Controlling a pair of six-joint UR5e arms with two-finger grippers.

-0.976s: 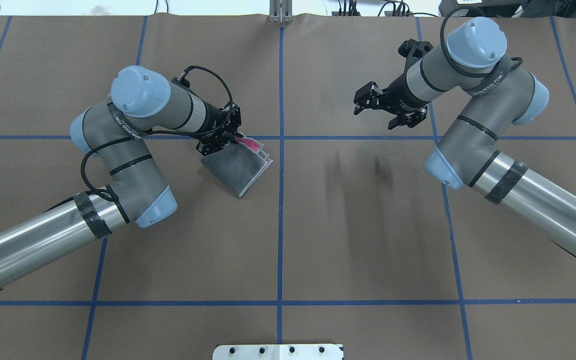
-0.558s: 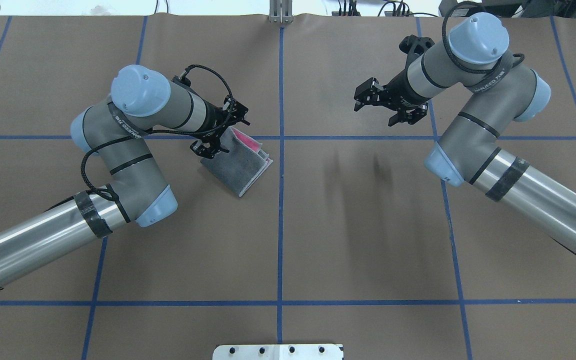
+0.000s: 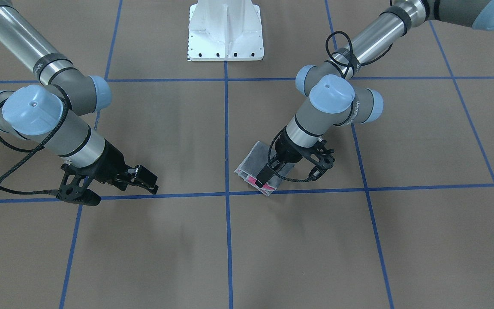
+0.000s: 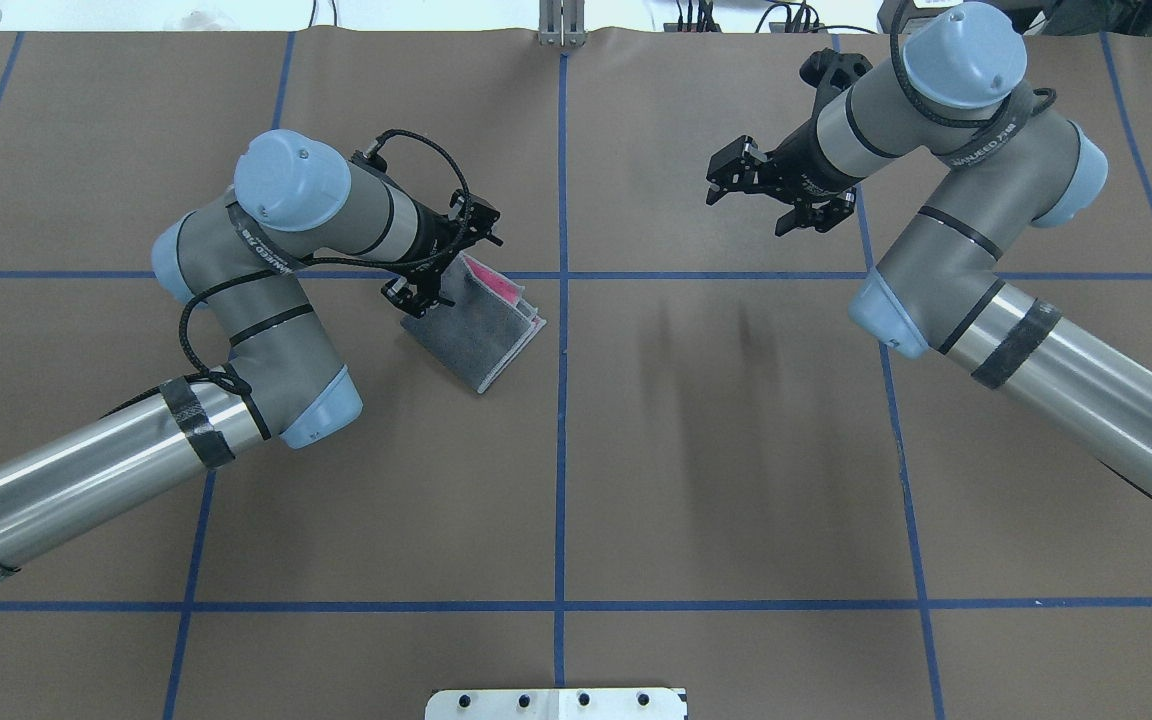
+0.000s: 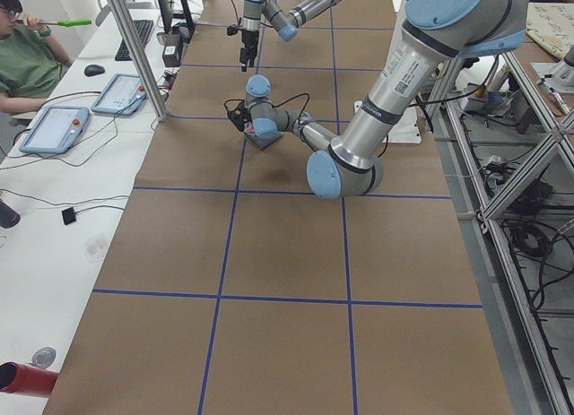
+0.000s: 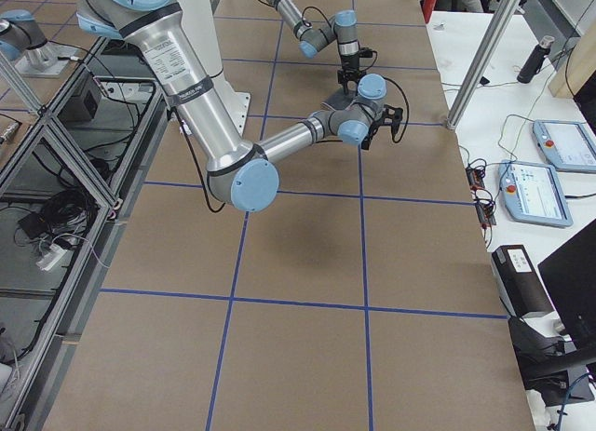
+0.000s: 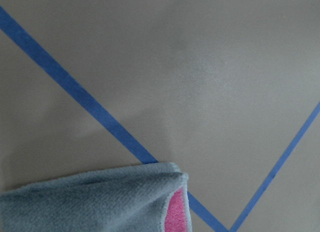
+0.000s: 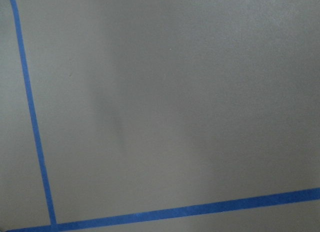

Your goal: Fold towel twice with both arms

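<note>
- Grey terry lies uppermost on the towel (image 4: pixel 474 332), which is folded into a small rectangle and laid flat on the table (image 4: pixel 736 470). Bright pink is shown at its far corner, and light hems are stacked along its right edge in the overhead view.
- The towel is placed just left of the central blue tape line (image 4: pixel 561 450) in that view, with its pink corner reaching the tape that runs crosswise.
- The left gripper (image 3: pixel 266 178) is held low over the pink corner, pointing down. Whether the cloth is touched cannot be told, but the fingers are apart.
- Only the towel's corner, the tape and bare surface are shown in the left wrist view.
- The right gripper (image 4: pixel 719 180) is held well apart from the towel, on the other side of the central line. It is raised above the table with its fingers spread and nothing between them.
- Brown paper is spread over the table and marked into squares by the tape.
- The white pedestal base (image 3: pixel 225 34) is seen at the robot's edge of the table.
- A seated operator (image 5: pixel 25 61) in green is seen beside the table in the left side view.
</note>
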